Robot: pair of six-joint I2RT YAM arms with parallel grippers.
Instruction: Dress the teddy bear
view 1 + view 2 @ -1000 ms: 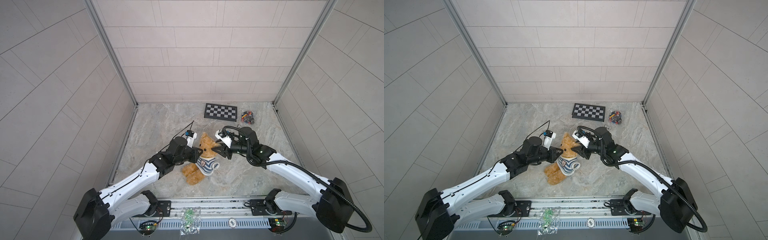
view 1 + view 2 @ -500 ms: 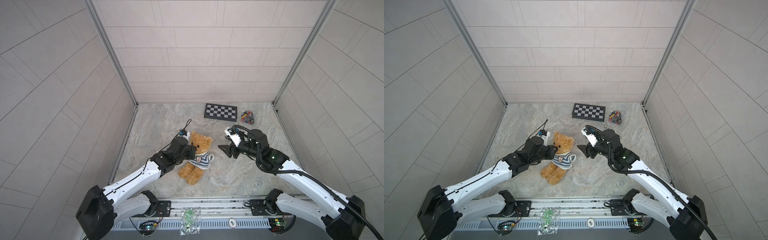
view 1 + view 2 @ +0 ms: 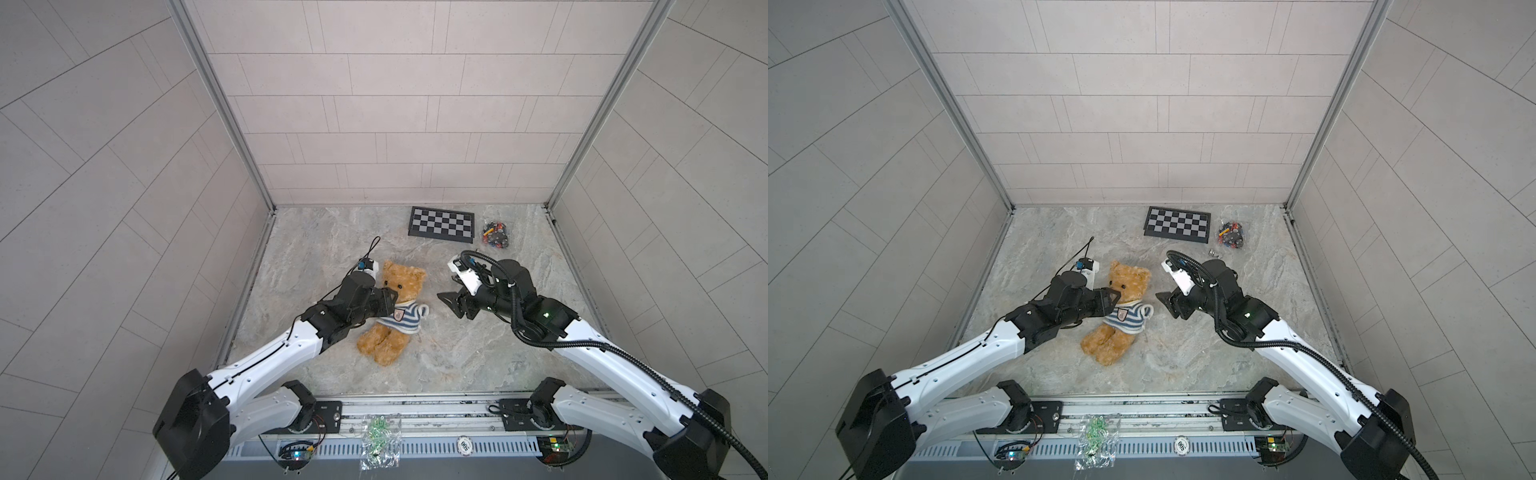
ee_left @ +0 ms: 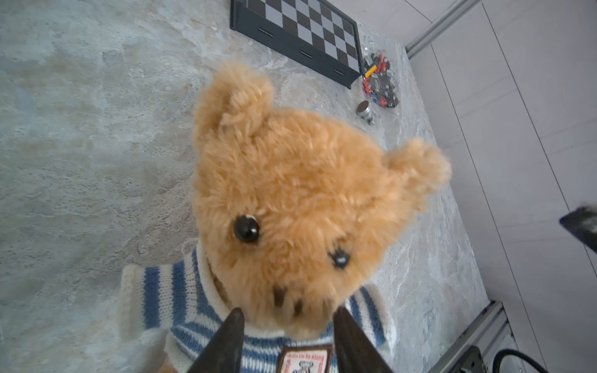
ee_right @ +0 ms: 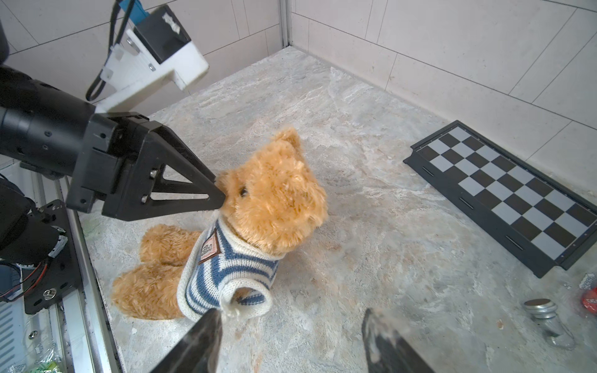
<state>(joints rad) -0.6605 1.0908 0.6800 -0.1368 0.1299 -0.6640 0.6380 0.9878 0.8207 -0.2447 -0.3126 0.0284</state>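
Observation:
The golden-brown teddy bear (image 3: 405, 286) (image 3: 1129, 282) rests on the marble table left of centre, legs toward the front rail. It wears a blue-and-white striped sweater (image 3: 401, 319) (image 5: 223, 268) with a chest badge. My left gripper (image 3: 394, 297) (image 4: 287, 315) is closed on the bear, its fingertips on either side of the bear's muzzle (image 5: 226, 190), just above the badge. To the bear's right, my right gripper (image 3: 446, 289) (image 5: 290, 315) is open and empty. One of its fingers (image 5: 206, 329) stands just off the sweater's sleeve opening (image 5: 247, 297).
A black-and-grey chessboard (image 3: 441, 224) lies at the back, with a bag of small coloured parts (image 3: 494, 235) to its right. A small metal knob (image 5: 539, 306) sits near that bag. Tiled walls close three sides, and a metal rail (image 3: 415, 409) runs along the front.
The right gripper has let go, opened and drawn back to the right. The bear has shifted left and slightly back. The left gripper's jaws still grip the muzzle.

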